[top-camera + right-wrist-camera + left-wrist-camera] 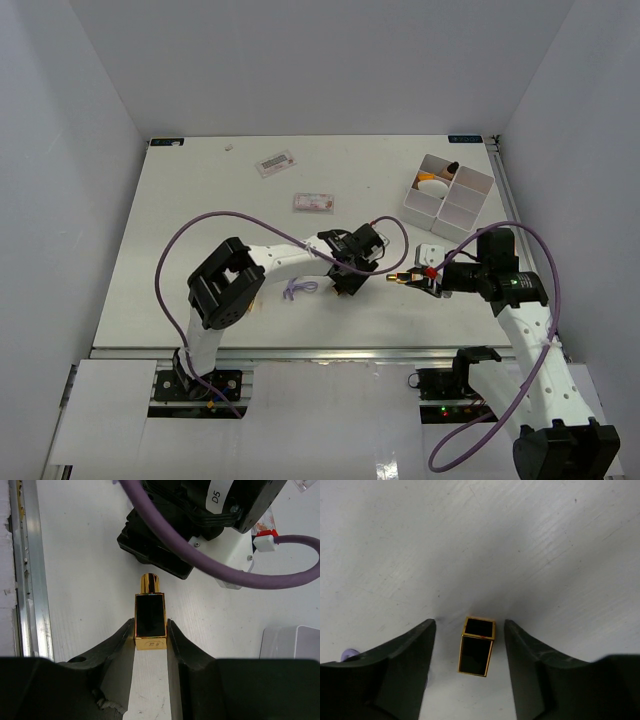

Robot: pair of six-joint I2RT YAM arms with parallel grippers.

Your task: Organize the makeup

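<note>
A white tray (462, 212) with little boxes sits at the upper right. It rests on the flat white bench (200, 190).

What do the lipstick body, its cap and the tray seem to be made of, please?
Lipstick body: glossy black panels in mirror-gold trim, likely metallised plastic. Cap: same black gloss, gold edges. Tray: opaque matte white walls, probably plastic.

Right tool (412, 278) on gold lipstick (397, 279) (white tray (450, 228) beyond)
</note>
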